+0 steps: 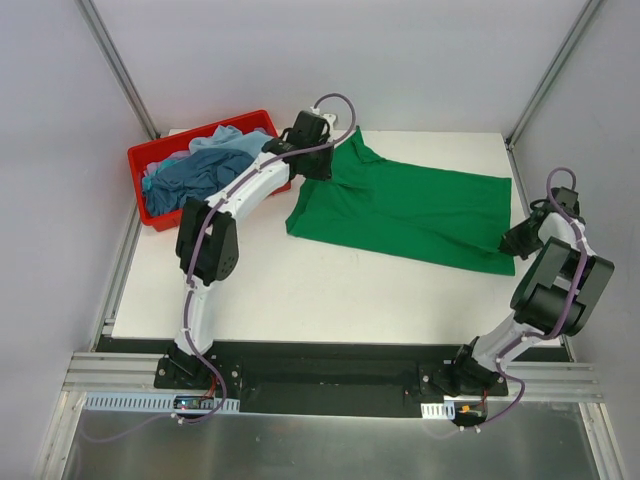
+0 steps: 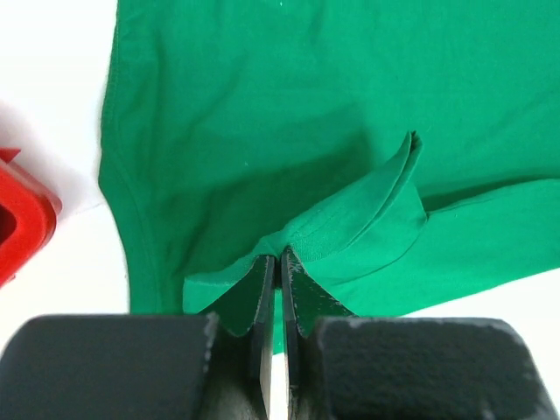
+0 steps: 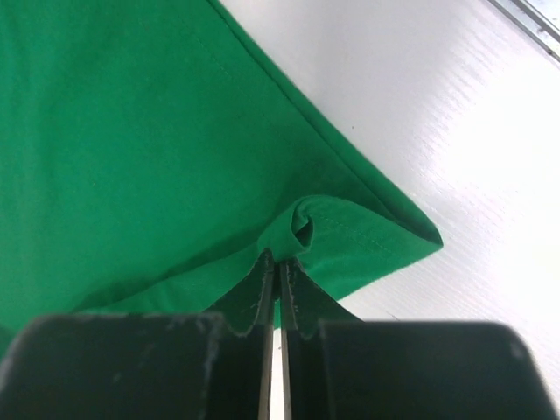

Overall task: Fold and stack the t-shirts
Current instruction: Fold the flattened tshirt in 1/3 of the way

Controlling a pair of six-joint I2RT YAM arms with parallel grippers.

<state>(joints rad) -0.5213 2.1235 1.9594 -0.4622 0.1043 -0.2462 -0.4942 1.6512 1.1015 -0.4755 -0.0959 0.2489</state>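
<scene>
Top external view gives you one green t-shirt [image 1: 410,205] spread at frame centre and two blue t-shirts [image 1: 195,175] heaped in one red bin [image 1: 150,155], upper left. Your left gripper [image 2: 278,258] is clamped on the green fabric's left end, and your right gripper [image 3: 278,262] on its right corner.

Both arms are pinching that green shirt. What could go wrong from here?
The left end effector and right end effector each grip only a small fold of the green shirt; it could slip free when lifted. The left one sits close beside the red bin, so a swing might bump it.
</scene>
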